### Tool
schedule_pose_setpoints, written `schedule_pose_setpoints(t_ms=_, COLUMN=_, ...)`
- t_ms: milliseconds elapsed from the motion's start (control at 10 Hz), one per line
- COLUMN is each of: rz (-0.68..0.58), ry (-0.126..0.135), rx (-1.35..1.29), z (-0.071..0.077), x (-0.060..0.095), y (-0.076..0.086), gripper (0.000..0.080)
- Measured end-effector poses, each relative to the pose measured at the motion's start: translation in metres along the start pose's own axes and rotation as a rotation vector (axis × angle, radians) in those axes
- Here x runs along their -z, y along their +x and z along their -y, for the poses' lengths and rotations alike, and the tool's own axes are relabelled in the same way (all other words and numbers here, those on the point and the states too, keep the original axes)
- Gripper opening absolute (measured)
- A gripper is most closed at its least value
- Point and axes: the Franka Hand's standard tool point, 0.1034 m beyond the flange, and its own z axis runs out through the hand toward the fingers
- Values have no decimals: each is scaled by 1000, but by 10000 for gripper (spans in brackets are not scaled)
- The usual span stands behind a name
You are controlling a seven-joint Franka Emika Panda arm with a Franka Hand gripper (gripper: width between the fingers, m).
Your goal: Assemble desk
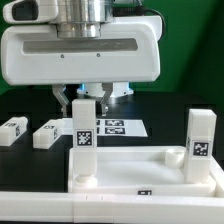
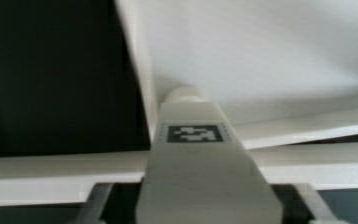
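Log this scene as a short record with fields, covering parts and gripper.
tabletop: flat, rim up
leg one: upright at a tabletop corner, exterior view's left
leg two: upright at a corner, exterior view's right
loose legs: two, lying off the tabletop, beside the marker board
gripper: straddles leg one's top; grip unclear

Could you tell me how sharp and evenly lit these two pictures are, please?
Exterior view: evenly lit and fairly sharp; the upright leg on this view's left and the upright leg on this view's right look crisp, while the tabletop is bright with faint edges. Wrist view: soft throughout; the close leg is out of focus, its tag smeared, shadow greying the tabletop.
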Motion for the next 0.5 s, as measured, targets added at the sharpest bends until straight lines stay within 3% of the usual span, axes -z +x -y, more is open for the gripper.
schedule_pose_setpoints(t_ms=500, rz=1, ry=0, rx=-14, z=0, x=0, y=0, gripper=291)
